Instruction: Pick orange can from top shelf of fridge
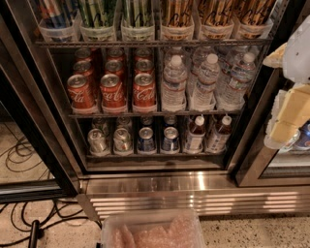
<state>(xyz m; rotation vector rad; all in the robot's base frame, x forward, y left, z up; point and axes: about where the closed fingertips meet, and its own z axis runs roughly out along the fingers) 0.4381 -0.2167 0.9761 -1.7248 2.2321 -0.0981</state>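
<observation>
The fridge [145,186] fills the view, with black frames and a ribbed steel base. Its top shelf [150,43] is a dark wire rack along the top edge, lined with clear plastic trays. Several orange cans with dark squiggles stand in the right-hand trays; the nearest [177,12] is cut off by the top of the view, so the lids are hidden. Green-striped cans [97,12] fill the trays to their left. My gripper [290,114], white and pale yellow, hangs at the right edge, below and to the right of the orange cans and well apart from them.
Red Coca-Cola cans [112,89] and water bottles [206,82] fill the middle rack. Small cans and bottles [145,139] stand on the lowest rack. A clear plastic bin [152,230] sits on the floor in front. Black cables [29,218] lie at lower left.
</observation>
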